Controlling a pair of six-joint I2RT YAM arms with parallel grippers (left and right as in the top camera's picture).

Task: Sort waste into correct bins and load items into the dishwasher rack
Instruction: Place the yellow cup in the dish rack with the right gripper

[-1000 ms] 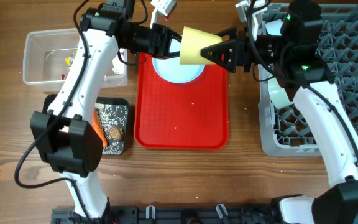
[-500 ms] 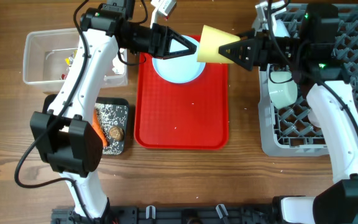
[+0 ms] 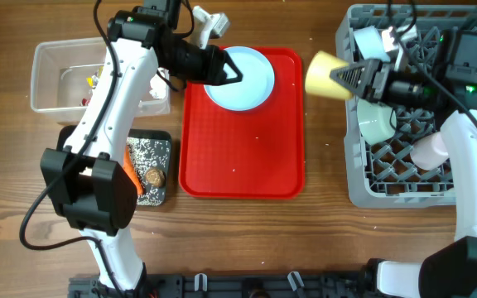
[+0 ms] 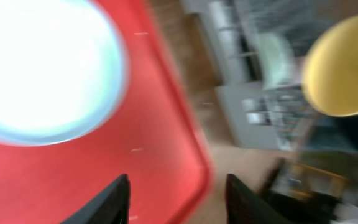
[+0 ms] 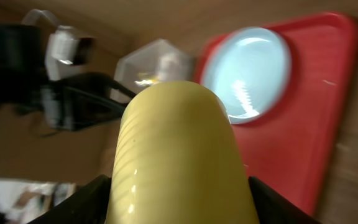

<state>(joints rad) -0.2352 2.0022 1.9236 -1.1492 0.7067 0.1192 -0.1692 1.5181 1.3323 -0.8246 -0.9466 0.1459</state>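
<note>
My right gripper [image 3: 342,77] is shut on the small yellow cup [image 3: 323,74], holding it on its side in the air between the red tray and the grey dishwasher rack [image 3: 358,178]. In the right wrist view the yellow cup [image 5: 179,155] fills the space between my right gripper's [image 5: 179,208] jaws. My left gripper [image 3: 228,74] hangs open with nothing in it, over the light blue plate [image 3: 247,83]. In the left wrist view the left gripper [image 4: 179,199] is above the tray edge, with the plate [image 4: 42,68] at upper left and the cup [image 4: 344,68] at far right.
The red tray [image 3: 243,157] holds the plate. A clear tub [image 3: 52,62] with wrappers [image 3: 90,81] stands at far left. The black tray [image 3: 157,149] holds a carrot [image 3: 131,171], a brown lump [image 3: 153,175] and rice. A light blue bowl [image 3: 377,122] and pink cup [image 3: 431,151] sit in the rack.
The left gripper let go of the yellow cup, opened and drew back left over the plate. The right gripper carried the cup to the right, off the red tray towards the rack.
</note>
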